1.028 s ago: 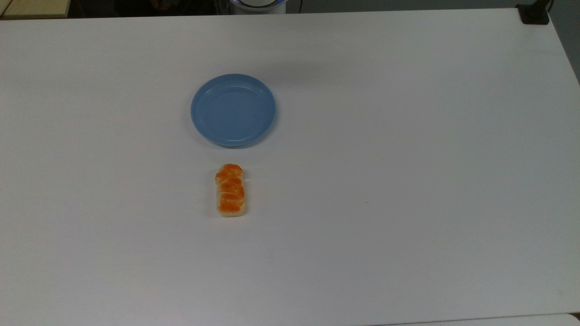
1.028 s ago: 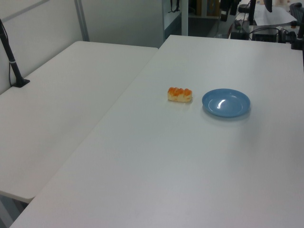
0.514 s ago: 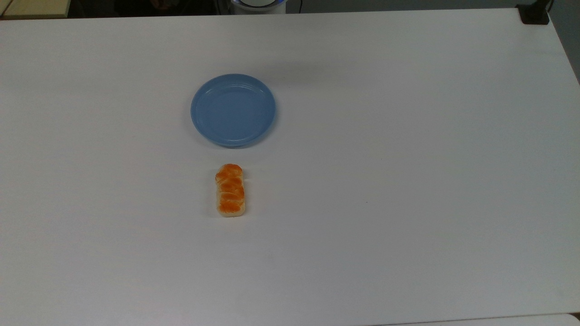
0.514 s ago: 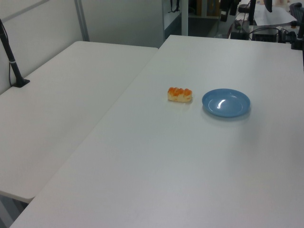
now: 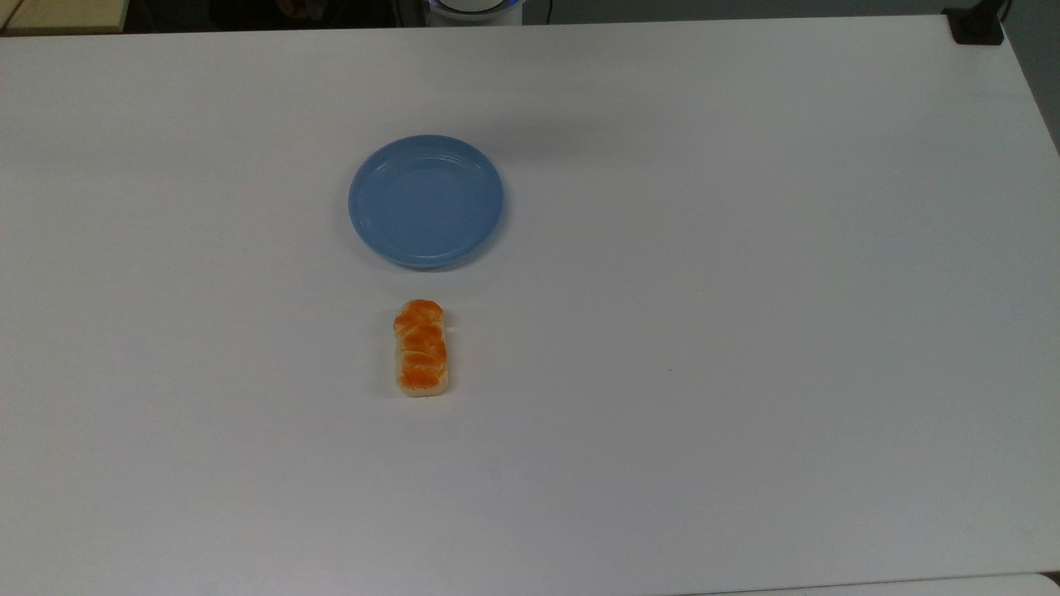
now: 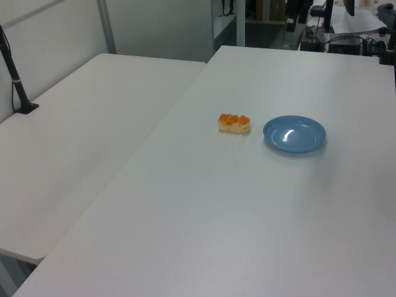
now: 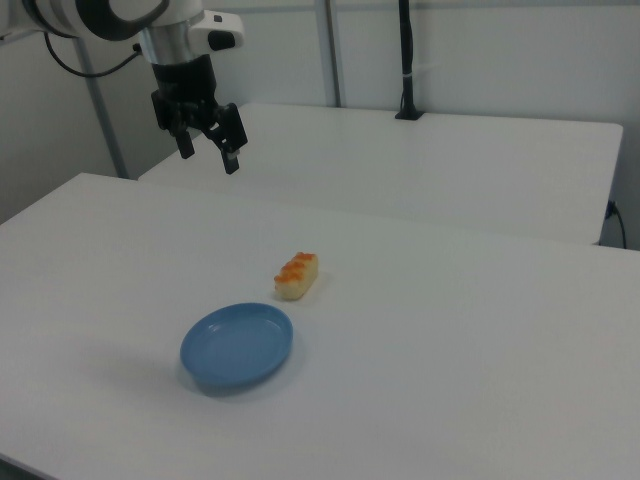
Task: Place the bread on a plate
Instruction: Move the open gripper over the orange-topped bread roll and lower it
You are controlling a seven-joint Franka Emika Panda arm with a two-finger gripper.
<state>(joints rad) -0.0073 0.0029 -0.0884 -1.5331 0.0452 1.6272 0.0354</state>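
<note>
White table bears bread, plate.

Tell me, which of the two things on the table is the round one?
The blue plate is round and shallow, with nothing on it. The bread beside it is a small oblong loaf with orange humps, lying apart from it on the white table.
</note>
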